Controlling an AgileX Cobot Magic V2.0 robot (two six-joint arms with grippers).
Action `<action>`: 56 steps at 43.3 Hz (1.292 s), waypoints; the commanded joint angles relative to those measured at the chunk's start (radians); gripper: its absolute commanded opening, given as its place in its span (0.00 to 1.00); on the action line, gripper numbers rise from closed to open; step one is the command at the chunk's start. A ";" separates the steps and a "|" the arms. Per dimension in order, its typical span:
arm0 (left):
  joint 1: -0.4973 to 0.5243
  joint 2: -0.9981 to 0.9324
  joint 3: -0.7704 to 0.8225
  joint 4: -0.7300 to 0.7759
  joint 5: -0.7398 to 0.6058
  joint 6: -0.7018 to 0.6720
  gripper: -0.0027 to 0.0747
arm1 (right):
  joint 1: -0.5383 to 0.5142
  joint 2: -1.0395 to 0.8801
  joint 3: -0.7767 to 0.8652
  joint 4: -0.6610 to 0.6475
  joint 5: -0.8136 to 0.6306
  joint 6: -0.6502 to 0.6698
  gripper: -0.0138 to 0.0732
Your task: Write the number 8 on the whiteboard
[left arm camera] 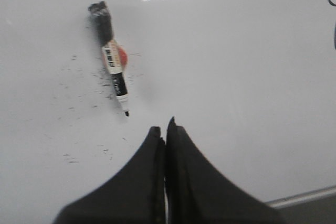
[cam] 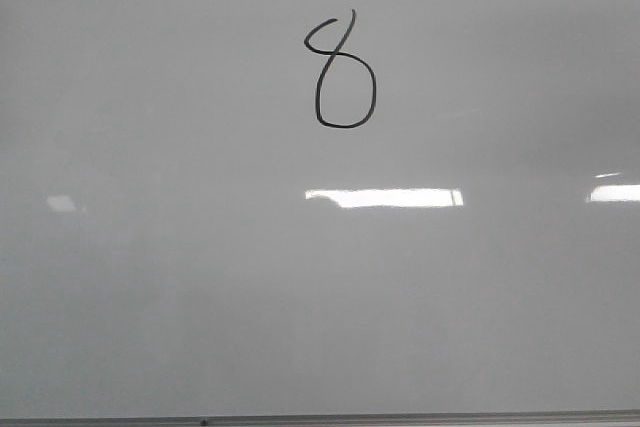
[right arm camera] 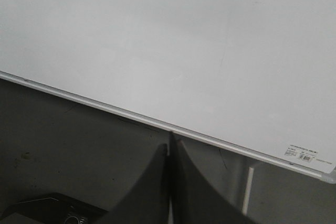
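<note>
A thin black number 8 is drawn on the glossy pale whiteboard, in its upper middle, with a large round lower loop and a narrow open upper loop. No gripper shows in the front view. In the left wrist view my left gripper is shut and empty above the whiteboard. A black and white marker lies loose on the board just beyond the fingertips, its tip towards them. In the right wrist view my right gripper is shut and empty over the whiteboard's frame edge.
Small black ink specks dot the board around the marker. Bright light reflections lie across the board. The frame edge runs along the near side. Beyond the board's edge is a dark grey surface and a black object.
</note>
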 commanded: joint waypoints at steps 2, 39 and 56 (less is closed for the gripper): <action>0.065 -0.118 0.098 -0.011 -0.183 -0.001 0.01 | -0.008 0.006 -0.025 -0.021 -0.055 -0.011 0.03; 0.178 -0.538 0.664 -0.026 -0.680 -0.001 0.01 | -0.008 0.007 -0.025 -0.021 -0.055 -0.011 0.03; 0.178 -0.536 0.664 -0.037 -0.688 -0.001 0.01 | -0.008 0.007 -0.025 -0.021 -0.055 -0.011 0.03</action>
